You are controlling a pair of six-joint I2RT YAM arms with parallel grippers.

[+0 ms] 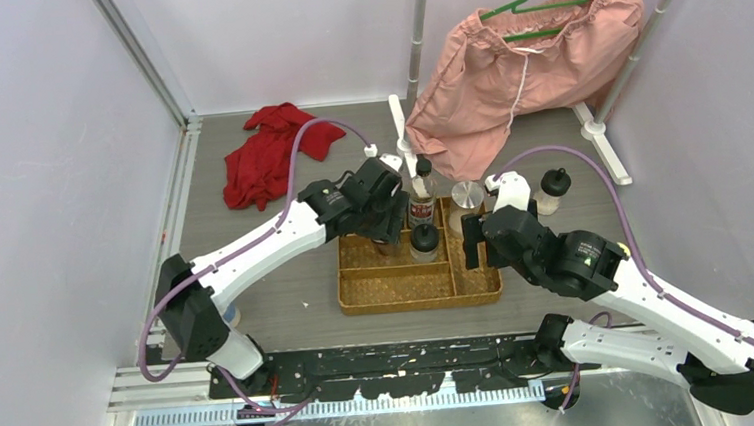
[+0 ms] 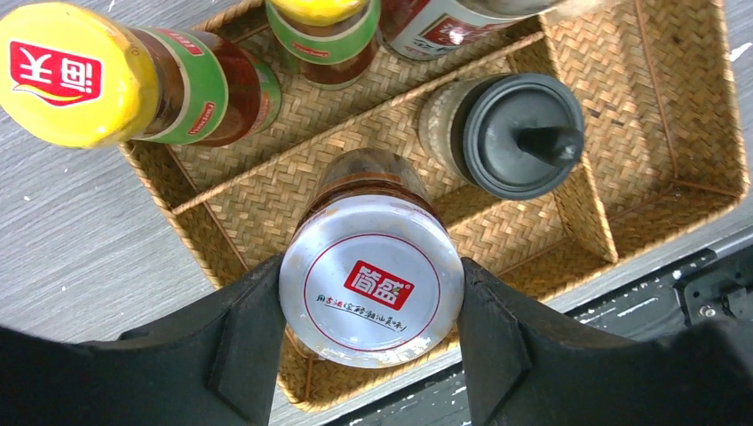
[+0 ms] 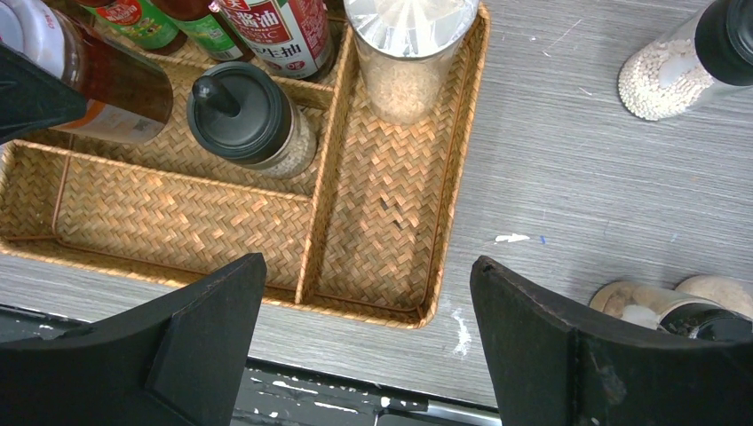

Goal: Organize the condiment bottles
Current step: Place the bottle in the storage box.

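My left gripper (image 1: 390,234) (image 2: 373,306) is shut on a silver-lidded brown jar (image 2: 373,266), held tilted over the left of the wicker tray's (image 1: 419,295) middle compartment. A black-capped shaker (image 2: 519,133) (image 3: 244,111) stands to its right in that compartment. Two yellow-capped, green-labelled sauces (image 2: 62,75) (image 2: 324,11) and a tall black-capped bottle (image 1: 422,195) stand in the back row. A silver-lidded shaker of white grains (image 3: 408,44) stands in the right compartment. My right gripper (image 1: 471,244) (image 3: 368,271) is open and empty over the tray's front right corner.
A black-capped bottle of white beads (image 1: 552,189) (image 3: 684,67) stands on the table right of the tray. More lids (image 3: 661,302) show at the near right. A red cloth (image 1: 267,156) lies at the back left, and a pink garment (image 1: 524,72) hangs at the back right.
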